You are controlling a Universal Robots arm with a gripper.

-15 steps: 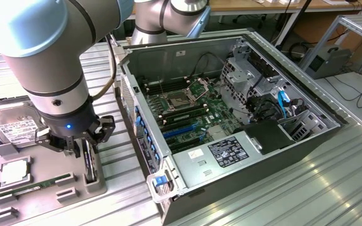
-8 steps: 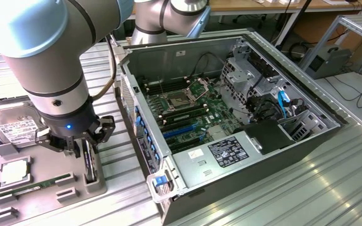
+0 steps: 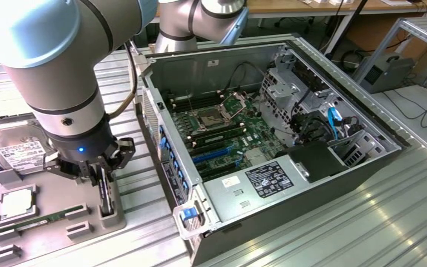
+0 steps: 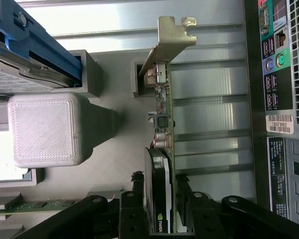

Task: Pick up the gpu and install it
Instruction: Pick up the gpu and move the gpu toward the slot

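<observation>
Looming closest is the robot's grey arm (image 3: 58, 72), and under it the gripper (image 3: 98, 179) is closing on the gpu (image 3: 108, 199), one finger (image 4: 132, 204) beside each face. The card stands on edge in the grey holder tray (image 3: 54, 192) at the exterior view's left, just beside the open computer case (image 3: 221, 222), and by my reckoning it is not yet lifted. What worries me is that the hold will sit at the end away from the silver bracket (image 4: 172, 35), so the long free end could swing. A crooked pull might jam the bracket against the slotted post (image 4: 139, 74) or scrape the card's lower edge, and a sideways sway could knock the case wall. The hard drive (image 3: 17, 147) and memory stick (image 3: 39, 219) share the tray close by. Everything rests on a ribbed aluminium table (image 3: 347, 222), shiny with glare. Beyond are workshop benches, and loose cables (image 3: 413, 111) trail at the exterior view's far right.
</observation>
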